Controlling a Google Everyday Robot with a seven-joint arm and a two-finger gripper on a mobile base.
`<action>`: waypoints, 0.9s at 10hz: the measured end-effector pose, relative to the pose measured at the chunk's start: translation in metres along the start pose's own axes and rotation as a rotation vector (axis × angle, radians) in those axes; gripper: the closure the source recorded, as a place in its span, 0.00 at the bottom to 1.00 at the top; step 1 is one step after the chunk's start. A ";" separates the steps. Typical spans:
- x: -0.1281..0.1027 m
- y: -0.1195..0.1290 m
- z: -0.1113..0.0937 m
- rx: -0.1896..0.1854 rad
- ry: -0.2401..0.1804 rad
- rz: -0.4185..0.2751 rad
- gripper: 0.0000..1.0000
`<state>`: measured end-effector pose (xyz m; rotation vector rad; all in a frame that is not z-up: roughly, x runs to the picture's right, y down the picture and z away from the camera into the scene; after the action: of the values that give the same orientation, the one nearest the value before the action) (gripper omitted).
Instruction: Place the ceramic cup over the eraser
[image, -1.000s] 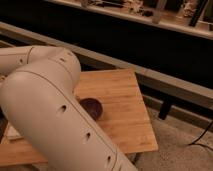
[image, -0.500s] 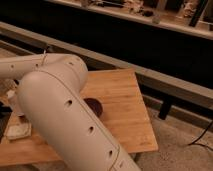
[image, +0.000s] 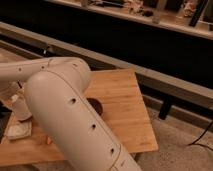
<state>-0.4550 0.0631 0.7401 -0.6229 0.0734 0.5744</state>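
Pincer (image: 19, 107) lower now, over table (image: 122, 107).

Robot arm (image: 75, 125): smooth, cream-white, rounded tubular links. Small dark round holes dot its shell. The gripper (image: 17, 107), at far left, is pale too.

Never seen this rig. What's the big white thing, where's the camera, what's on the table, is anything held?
The big white shape is the robot's one arm, bending across the frame close to the single camera, which looks down on a wooden table. The claw is at the far left; whether it grips anything is unclear. Below sits a pale flat object, unidentifiable. A dark purple bowl peeks past the arm, with a bit of orange at the arm's lower edge.
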 end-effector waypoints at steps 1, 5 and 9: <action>0.000 0.000 0.000 0.000 0.000 0.000 0.63; 0.000 0.000 0.000 0.001 0.000 -0.001 0.25; 0.000 0.000 0.000 0.001 -0.001 -0.001 0.20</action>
<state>-0.4552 0.0628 0.7401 -0.6214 0.0728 0.5737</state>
